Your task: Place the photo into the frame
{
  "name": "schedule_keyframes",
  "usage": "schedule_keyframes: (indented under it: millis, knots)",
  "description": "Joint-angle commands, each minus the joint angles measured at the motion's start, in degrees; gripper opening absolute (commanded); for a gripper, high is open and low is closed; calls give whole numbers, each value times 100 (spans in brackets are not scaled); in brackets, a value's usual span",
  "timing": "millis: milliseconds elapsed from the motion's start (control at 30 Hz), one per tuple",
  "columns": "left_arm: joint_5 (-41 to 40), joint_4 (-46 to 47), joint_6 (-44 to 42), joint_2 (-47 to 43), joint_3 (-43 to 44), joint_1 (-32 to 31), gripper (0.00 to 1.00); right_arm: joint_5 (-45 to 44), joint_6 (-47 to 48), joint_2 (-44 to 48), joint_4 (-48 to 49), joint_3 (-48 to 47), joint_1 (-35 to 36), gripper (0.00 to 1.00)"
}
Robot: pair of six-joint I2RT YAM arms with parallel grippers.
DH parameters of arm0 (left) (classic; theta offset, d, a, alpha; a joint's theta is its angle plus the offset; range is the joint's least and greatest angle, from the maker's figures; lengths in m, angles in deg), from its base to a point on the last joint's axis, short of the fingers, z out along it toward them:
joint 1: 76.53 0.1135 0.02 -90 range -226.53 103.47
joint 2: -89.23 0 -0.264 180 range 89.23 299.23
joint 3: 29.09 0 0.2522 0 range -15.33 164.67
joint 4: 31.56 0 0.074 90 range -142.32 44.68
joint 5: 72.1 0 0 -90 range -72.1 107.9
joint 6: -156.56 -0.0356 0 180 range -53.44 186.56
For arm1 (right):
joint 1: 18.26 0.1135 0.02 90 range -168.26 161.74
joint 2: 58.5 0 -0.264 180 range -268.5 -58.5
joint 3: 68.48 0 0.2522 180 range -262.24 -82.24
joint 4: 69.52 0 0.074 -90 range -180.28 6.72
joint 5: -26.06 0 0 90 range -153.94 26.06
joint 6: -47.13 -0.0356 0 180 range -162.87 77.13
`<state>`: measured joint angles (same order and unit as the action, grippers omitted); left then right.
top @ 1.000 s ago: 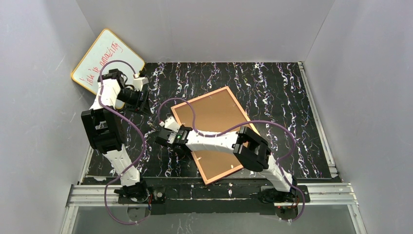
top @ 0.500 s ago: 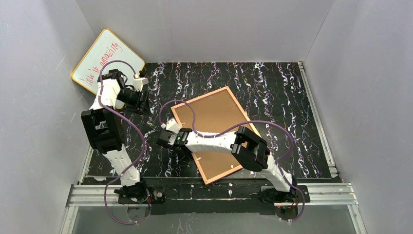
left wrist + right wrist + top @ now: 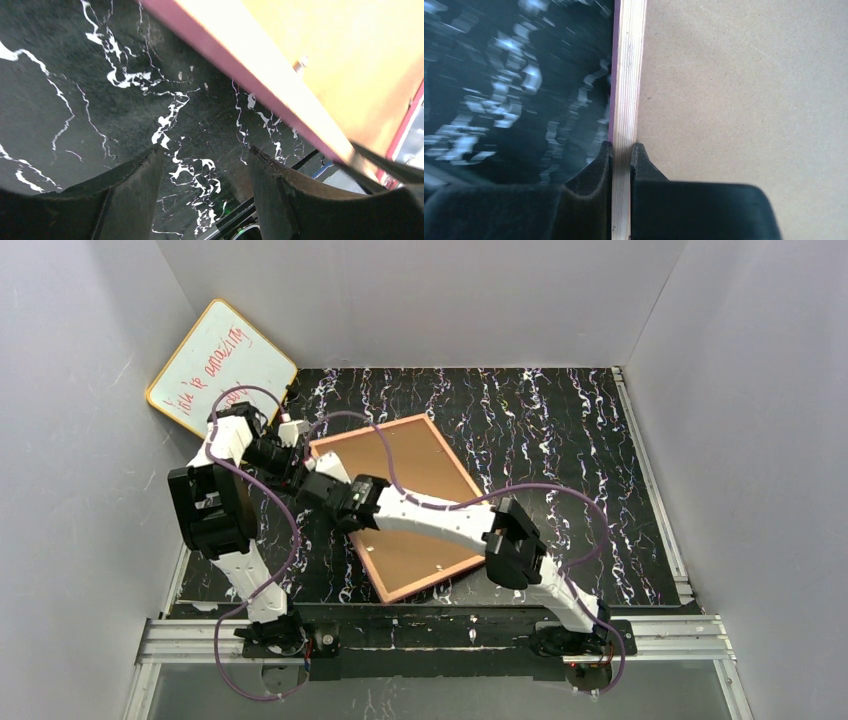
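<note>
Left jaws apart, right jaws pinched

Blurred tabletop [image 3: 499, 100] — frame [image 3: 626, 75] cut off at the edges

You'll find the frame [image 3: 628, 75] has a pale bare-wood rear rail with fine straight grain and a smooth pink edge. The backing board [image 3: 744, 100] inside it is matt brown fibreboard, faintly speckled. The table [image 3: 75, 100] is black with white marbling and a dull sheen, and the left gripper [image 3: 205, 160] has matt black fingers [image 3: 132, 195] with rough, slightly frayed edges.
</note>
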<state>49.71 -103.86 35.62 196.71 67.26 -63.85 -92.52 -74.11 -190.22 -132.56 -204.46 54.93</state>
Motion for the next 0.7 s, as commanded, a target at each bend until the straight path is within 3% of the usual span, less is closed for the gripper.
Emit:
schedule_keyframes:
  millis: [0,200,333,600,667]
  knots:
    - [-157,261,444,-600,-283,116,60,642,-528,850,386,-897,-348,1]
    - [-158,554,1253,-1310,-32,387,59,1695,-1499,1929,1952,238,-784,1]
    - [359,444,1633,-1578,496,488,59,2317,-2277,2571,3111,1015,-1159,1]
    - [1235,571,2433,-1573,1134,485,61,3332,-3808,3135,5111,1920,-1652,1]
    - [1270,706,2554,-1504,1301,427,61,3523,-4023,2975,5217,1687,-1719,1]
